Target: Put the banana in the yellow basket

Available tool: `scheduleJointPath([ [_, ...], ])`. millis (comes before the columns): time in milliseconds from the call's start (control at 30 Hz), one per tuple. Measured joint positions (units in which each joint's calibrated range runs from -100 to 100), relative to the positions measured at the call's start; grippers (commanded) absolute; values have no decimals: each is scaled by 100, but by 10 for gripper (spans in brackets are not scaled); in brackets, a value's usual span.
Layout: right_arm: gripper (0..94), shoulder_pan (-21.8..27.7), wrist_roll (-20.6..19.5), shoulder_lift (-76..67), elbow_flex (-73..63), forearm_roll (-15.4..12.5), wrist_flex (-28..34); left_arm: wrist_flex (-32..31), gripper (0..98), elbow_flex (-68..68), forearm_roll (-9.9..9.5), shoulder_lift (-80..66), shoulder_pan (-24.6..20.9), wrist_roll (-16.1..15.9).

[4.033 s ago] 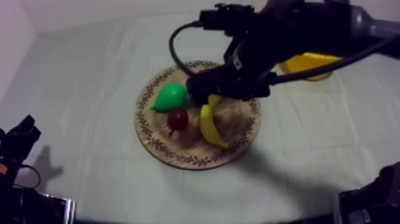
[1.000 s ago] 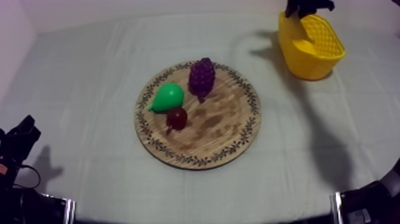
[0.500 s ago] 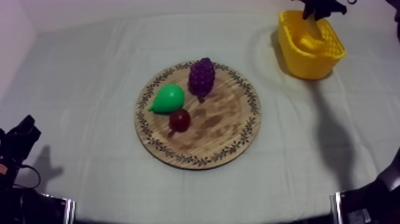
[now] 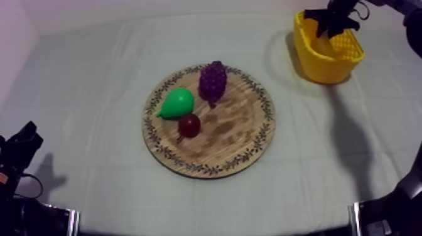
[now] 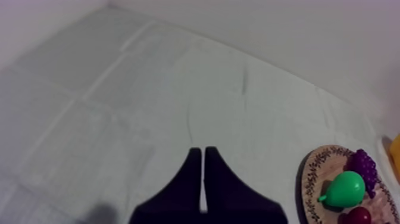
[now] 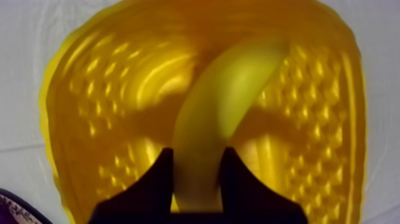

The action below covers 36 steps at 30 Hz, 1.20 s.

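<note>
The yellow banana [image 6: 220,113] hangs between the black fingers of my right gripper [image 6: 198,158], which is shut on it. The fruit's free end points down into the yellow basket [image 6: 89,119]. From above, the right gripper [image 4: 336,22] sits over the basket [image 4: 320,66] at the table's far right. The round wooden board [image 4: 232,144] lies in the middle of the table. My left gripper [image 5: 202,158] is shut on nothing, its fingers together as a narrow wedge above bare cloth, well left of the board [image 5: 312,173].
On the board lie a green pear [image 4: 178,102], a purple bunch of grapes [image 4: 213,80] and a small red fruit [image 4: 188,125]. The left arm [image 4: 19,150] rests at the near left edge. Grey-white cloth stretches between board and basket.
My right gripper has come down lower over the basket with the banana in it. The board's fruit and the left arm have not moved.
</note>
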Motion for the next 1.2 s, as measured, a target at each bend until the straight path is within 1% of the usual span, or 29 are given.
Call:
scheduleJointPath([
  [133, 182, 5, -32, 15, 79, 13, -63, 0, 1, 0, 0, 0, 0, 3],
  [167, 210, 8, -35, 29, 96, 30, -85, 0, 1, 0, 0, 0, 0, 3],
  [267, 342, 8, -65, 50, 110, 45, -116, 0, 1, 0, 0, 0, 0, 3],
  [333, 400, 8, -137, 50, 133, 74, -135, 0, 1, 0, 0, 0, 0, 3],
  [400, 437, 11, -180, 50, 143, 91, -151, 0, 1, 0, 0, 0, 0, 3],
  [467, 447, 19, -200, 29, 161, 97, -151, 0, 1, 0, 0, 0, 0, 3],
  [533, 390, 11, -215, -1, 170, 101, -151, 0, 1, 0, 0, 0, 0, 3],
  [567, 334, 8, -231, -29, 187, 109, -162, 0, 1, 0, 0, 0, 0, 3],
  [600, 239, 3, -237, -49, 195, 114, -153, 0, 1, 0, 0, 0, 0, 3],
  [633, 172, -1, -251, -75, 225, 114, -163, 0, 1, 0, 0, 0, 0, 3],
  [667, 124, -6, -260, -105, 259, 130, -205, 0, 1, 0, 0, 0, 0, 3],
  [733, 67, -12, -334, -200, 366, 157, -237, 0, 1, 0, 0, 0, 0, 3],
  [800, 37, -20, -392, -318, 499, 162, -285, 0, 1, 0, 0, 0, 0, 3],
  [900, 18, -24, -393, -565, 723, 162, -398, 0, 1, 0, 0, 0, 0, 3],
  [1067, 10, -10, -379, -1207, 1318, 174, -565, 0, 1, 0, 0, 0, 0, 3],
  [1200, 9, 95, -347, -1962, 2004, 150, -878, 0, 1, 0, 0, 0, 0, 3],
])
